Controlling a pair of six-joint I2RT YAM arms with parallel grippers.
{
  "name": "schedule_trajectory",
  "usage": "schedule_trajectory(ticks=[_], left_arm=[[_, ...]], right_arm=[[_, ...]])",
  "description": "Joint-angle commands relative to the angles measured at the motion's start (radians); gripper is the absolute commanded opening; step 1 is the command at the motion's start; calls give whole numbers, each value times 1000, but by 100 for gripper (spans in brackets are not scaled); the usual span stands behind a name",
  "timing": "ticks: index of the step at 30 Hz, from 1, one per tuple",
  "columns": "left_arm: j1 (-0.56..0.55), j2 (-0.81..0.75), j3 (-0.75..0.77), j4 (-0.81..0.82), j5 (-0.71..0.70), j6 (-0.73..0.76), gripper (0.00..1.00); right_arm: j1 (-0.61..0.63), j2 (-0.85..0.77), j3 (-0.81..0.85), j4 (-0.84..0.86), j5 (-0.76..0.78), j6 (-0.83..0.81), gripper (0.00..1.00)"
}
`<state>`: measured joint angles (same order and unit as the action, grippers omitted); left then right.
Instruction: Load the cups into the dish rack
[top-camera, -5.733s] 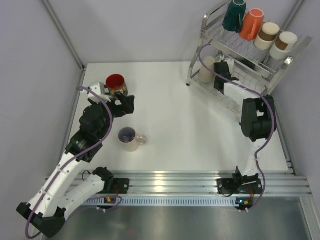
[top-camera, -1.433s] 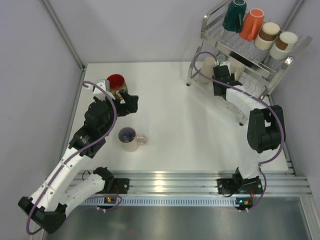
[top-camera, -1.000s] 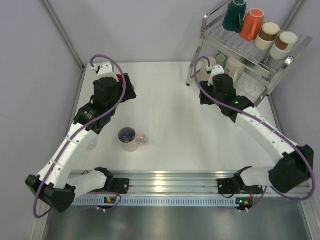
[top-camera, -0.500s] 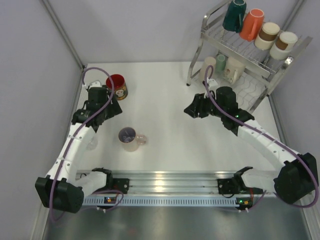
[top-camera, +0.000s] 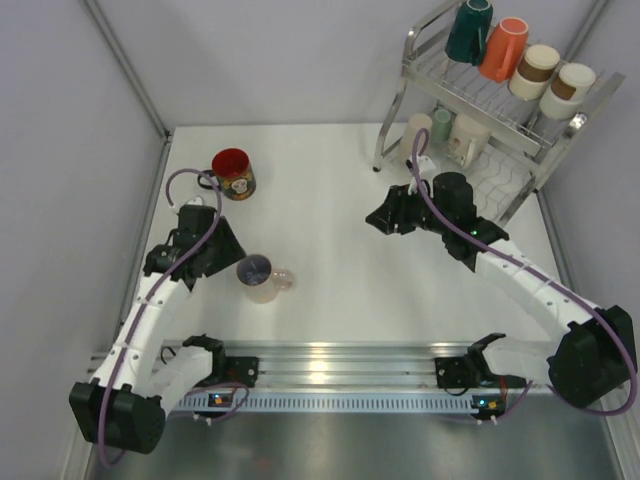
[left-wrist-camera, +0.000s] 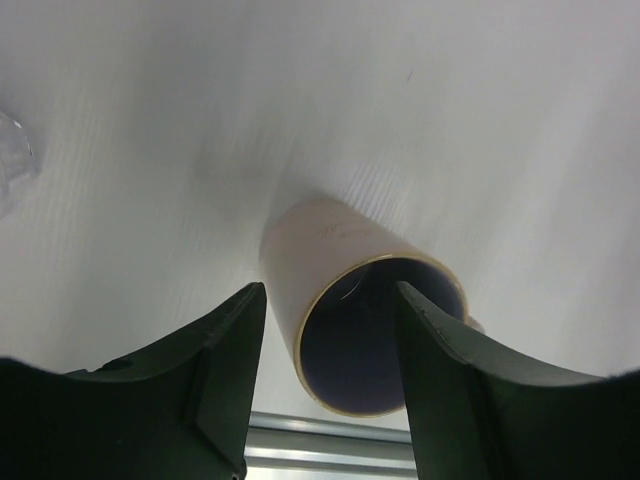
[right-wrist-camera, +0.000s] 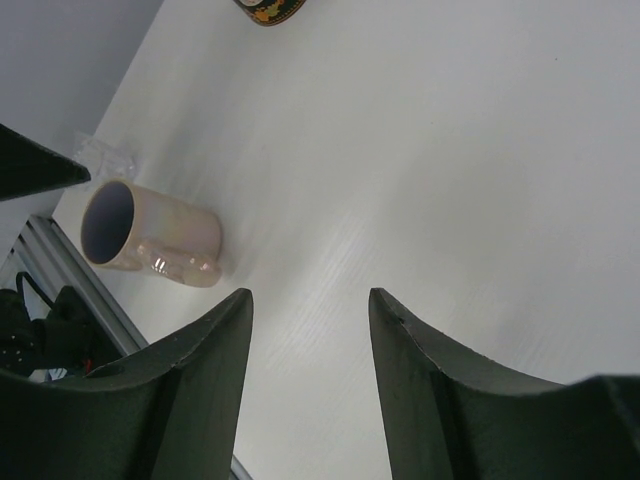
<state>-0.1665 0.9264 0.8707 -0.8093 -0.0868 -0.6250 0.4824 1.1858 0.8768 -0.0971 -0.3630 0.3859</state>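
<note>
A pinkish cup (top-camera: 261, 279) with a dark inside stands upright on the table. My left gripper (top-camera: 226, 256) is open just left of it. In the left wrist view the pinkish cup's left wall sits between the open gripper's (left-wrist-camera: 328, 292) fingers, with a gap showing on the left side. A red cup (top-camera: 233, 171) stands further back. My right gripper (top-camera: 380, 219) hovers open and empty over the table middle. The dish rack (top-camera: 407, 55) holds teal (top-camera: 468, 30), orange (top-camera: 503, 47) and two white-and-brown cups on top. Beige (top-camera: 417, 131), mint (top-camera: 442, 122) and white cups stand on its lower shelf.
The right wrist view shows the pinkish cup (right-wrist-camera: 150, 235) ahead to the left and a crumpled clear plastic item (right-wrist-camera: 100, 155) beside it. Grey walls close the table on the left and at the back. A metal rail (top-camera: 340, 365) runs along the near edge.
My left arm swung from the red cup forward to the pinkish cup and its jaws narrowed. My right arm drew back out of the rack's lower shelf to the table middle.
</note>
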Motion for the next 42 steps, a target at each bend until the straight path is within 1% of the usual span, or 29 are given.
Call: schedule_trajectory(ticks=[1, 6, 13, 16, 18, 19, 20, 21, 22, 23, 25, 26, 29, 31, 33, 34, 35, 37, 38, 40, 41, 42], left_arm=[[-4, -18, -59, -19, 58, -53, 59], [-7, -11, -78, -18, 76, -76, 58], [-25, 63, -81, -5, 70, -84, 52], [-27, 89, -93, 22, 82, -87, 52], [-28, 100, -101, 38, 82, -87, 49], [-30, 100, -104, 67, 128, -79, 46], [-31, 100, -110, 85, 139, -71, 38], [-30, 95, -114, 111, 159, -53, 33], [-31, 92, -116, 160, 173, -45, 29], [-31, 92, -119, 195, 205, -38, 22], [-31, 74, -125, 252, 223, -25, 17], [-31, 66, -130, 312, 226, -22, 16], [-31, 45, -136, 418, 234, 4, 0], [-31, 31, -141, 465, 233, 39, 0], [-31, 14, -142, 528, 233, 73, 0], [-31, -19, -154, 557, 237, 86, 0], [-31, -37, -166, 641, 249, 120, 0], [-31, -87, -221, 752, 259, 162, 0], [-31, -136, -242, 866, 257, 197, 0], [-31, -168, -294, 990, 294, 234, 0], [-31, -185, -305, 1039, 320, 284, 0], [-31, -187, -312, 1124, 356, 310, 0]], right_arm=[[15, -26, 1, 50, 7, -7, 51], [13, -20, 1, 56, 9, 2, 51], [15, -12, -1, 56, 12, 4, 52], [13, -12, 1, 53, 12, 2, 53], [15, -6, 1, 56, 15, 13, 54], [13, -2, 1, 54, 16, 16, 56], [13, 1, 2, 56, 16, 22, 57], [13, 8, 7, 54, 12, 30, 58], [15, 11, 7, 56, 9, 34, 59], [15, 11, 8, 54, 4, 39, 59], [15, 12, 14, 57, -14, 48, 60], [13, 11, 14, 59, -19, 50, 60], [13, 2, 22, 48, -22, 57, 62], [15, -11, 25, 37, -24, 56, 63], [15, -18, 24, 36, -59, 65, 64], [13, -18, 25, 34, -79, 71, 65], [15, -17, 30, 39, -135, 91, 65], [15, -15, 30, 63, -212, 125, 66], [15, -17, 30, 86, -287, 167, 67], [15, -14, 34, 89, -355, 214, 69], [16, -11, 40, 117, -414, 259, 70], [18, -9, 45, 131, -441, 281, 71]])
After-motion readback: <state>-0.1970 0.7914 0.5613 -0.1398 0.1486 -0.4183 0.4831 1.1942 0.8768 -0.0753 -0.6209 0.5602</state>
